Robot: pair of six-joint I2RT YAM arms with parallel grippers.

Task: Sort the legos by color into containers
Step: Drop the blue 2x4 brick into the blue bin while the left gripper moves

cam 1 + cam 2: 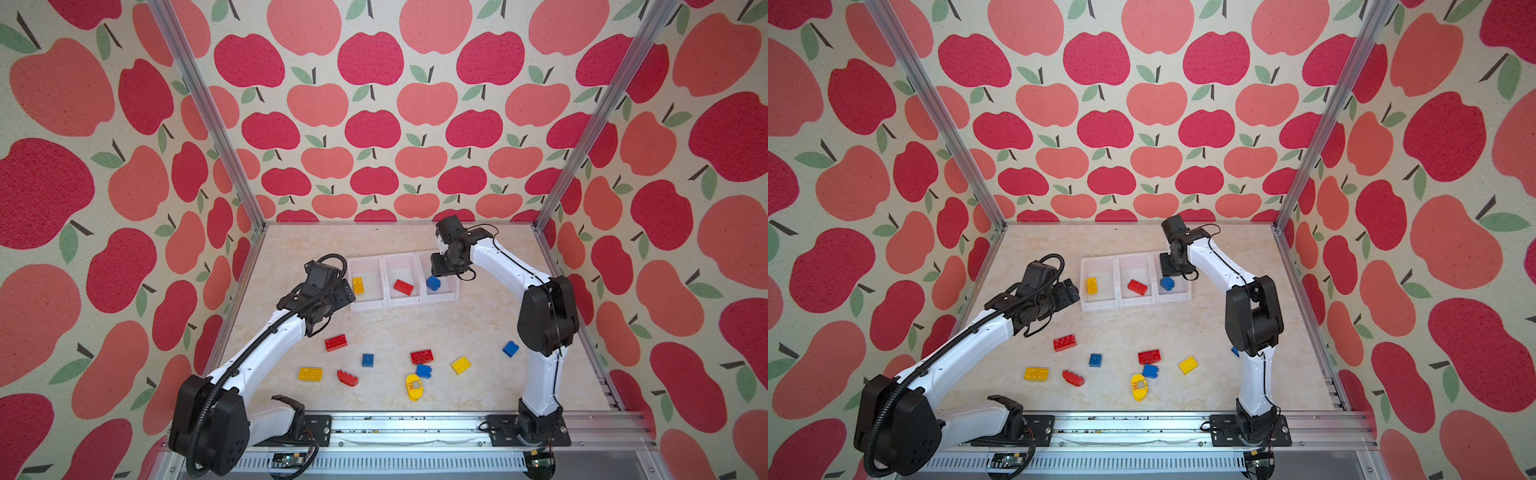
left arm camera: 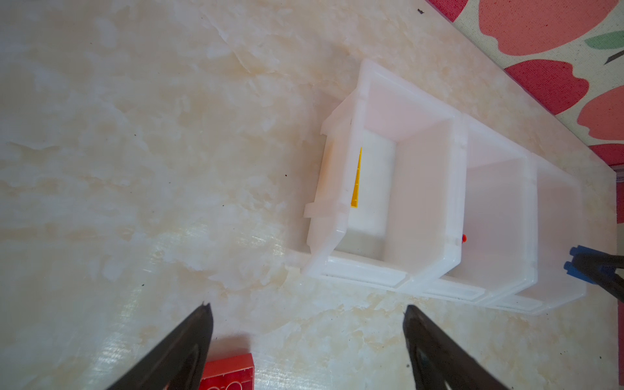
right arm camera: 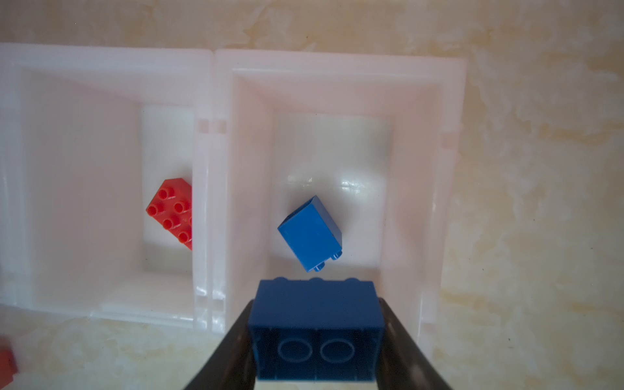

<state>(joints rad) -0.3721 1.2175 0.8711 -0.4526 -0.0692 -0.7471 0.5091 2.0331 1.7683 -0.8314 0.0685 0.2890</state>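
Blu brick [image 3: 315, 324] is held in R gripper [image 3: 316, 302], long axis jaw-to-jaw, studs binward; L gripper [image 2: 307, 306] opened wide, empty. Legos [image 1: 422, 356]: 5 blu/4 red/4 yel; 3 bins [image 1: 405, 302].

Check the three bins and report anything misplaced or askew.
Nothing is miscoloured in the bins: the yellow brick, red brick and blue brick sit in separate ones. Only the blue brick lies tipped on its side, studs pointing sideways.

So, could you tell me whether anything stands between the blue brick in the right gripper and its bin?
Nothing visible does. The right gripper holds the blue brick above the open end bin; inside lies only another blue brick, with bare floor around it.
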